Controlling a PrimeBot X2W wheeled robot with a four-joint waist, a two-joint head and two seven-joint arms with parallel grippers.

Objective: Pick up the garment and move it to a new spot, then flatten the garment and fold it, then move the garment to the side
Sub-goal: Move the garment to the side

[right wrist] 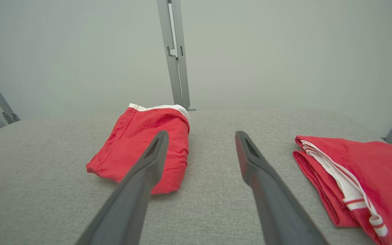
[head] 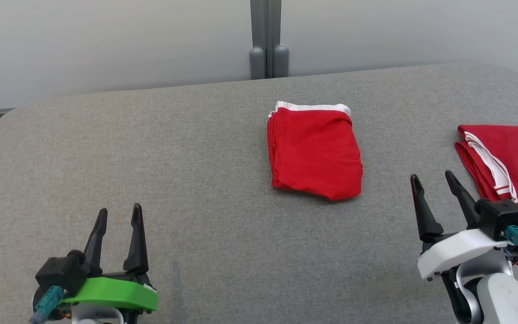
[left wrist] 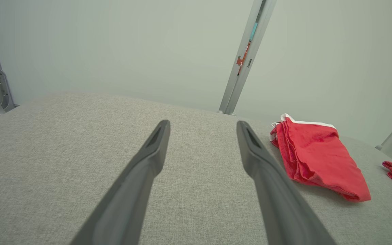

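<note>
Grey cloth covers the desk (head: 151, 148). Just right of centre lies a folded red garment (head: 314, 150), with another red garment (head: 508, 155) at the right edge. Left fingers (head: 136, 243) at lower left and right fingers (head: 422, 211) at lower right are both spread wide, holding nothing.

A folded garment (head: 314, 150) lies on the padded table (head: 151, 157) just past centre, toward 1 o'clock. A second garment (head: 506, 162) rests at 3 o'clock, well apart, seemingly reaching the table's right side. A post (head: 268, 40) stands behind the far edge at 12. The left gripper (head: 119, 208) is at 7 o'clock, and the right gripper (head: 432, 175) is at 4, near the second garment.
</note>
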